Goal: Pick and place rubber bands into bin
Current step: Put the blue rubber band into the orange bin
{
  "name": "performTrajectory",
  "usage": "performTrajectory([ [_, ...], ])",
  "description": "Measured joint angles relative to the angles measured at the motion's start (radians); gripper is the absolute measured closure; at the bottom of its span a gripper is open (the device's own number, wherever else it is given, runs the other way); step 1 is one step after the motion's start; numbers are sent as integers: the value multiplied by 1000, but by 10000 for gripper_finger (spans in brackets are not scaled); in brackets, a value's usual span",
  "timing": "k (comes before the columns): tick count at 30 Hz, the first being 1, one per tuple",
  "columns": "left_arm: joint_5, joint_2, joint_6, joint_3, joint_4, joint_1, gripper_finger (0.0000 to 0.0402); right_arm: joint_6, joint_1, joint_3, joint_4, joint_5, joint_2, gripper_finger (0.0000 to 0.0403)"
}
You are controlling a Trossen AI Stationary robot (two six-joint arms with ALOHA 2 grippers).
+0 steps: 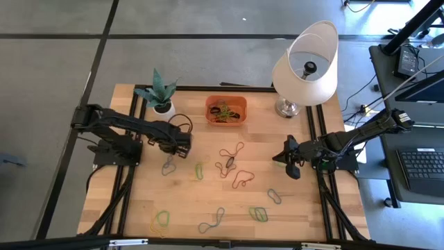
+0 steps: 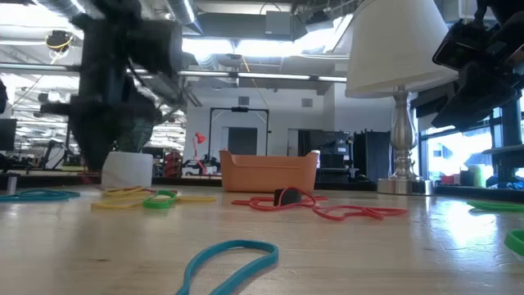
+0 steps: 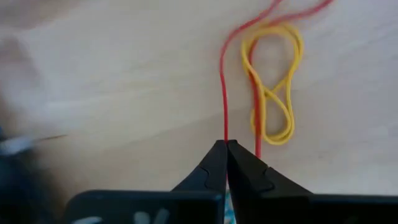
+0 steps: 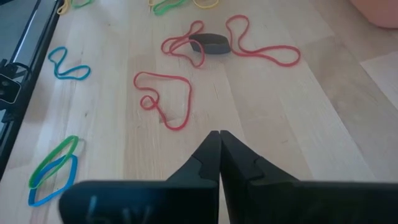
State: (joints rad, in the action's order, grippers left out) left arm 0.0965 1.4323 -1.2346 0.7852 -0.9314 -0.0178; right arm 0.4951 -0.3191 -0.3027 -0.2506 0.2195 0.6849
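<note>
The left gripper (image 3: 226, 149) is closed, low over the worktop; the right gripper (image 4: 219, 140) is closed and raised.

Bin (image 2: 268, 172) contents behind wall, low view; lampshade (image 2: 399, 45) top cropped.

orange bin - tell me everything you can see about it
The bin is a small orange tray, rectangular with rounded corners and low walls, and looks like smooth plastic. It sits upright and flat on the table near the far edge, between the plant pot and the lamp, touching neither. A few dark and greenish rubber bands already lie tangled inside. In the low view its rim dips in the middle. No gripper is near it.
</note>
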Motion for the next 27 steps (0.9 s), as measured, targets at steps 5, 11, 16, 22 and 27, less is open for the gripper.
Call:
performTrajectory([
  [5,123,-93,-25,120,-154,50,399,-3,0,0,-2,0,0,396],
  [11,291,-136,-35,323,-360,104,400,-5,0,0,-2,0,0,396],
  [16,422,-138,33,477,-434,122,400,-7,1,0,-2,0,0,396],
  [22,530,-138,134,593,-434,121,400,-7,1,0,-2,23,0,396],
  [27,582,-138,171,634,-434,121,400,-7,1,0,-2,23,0,396],
])
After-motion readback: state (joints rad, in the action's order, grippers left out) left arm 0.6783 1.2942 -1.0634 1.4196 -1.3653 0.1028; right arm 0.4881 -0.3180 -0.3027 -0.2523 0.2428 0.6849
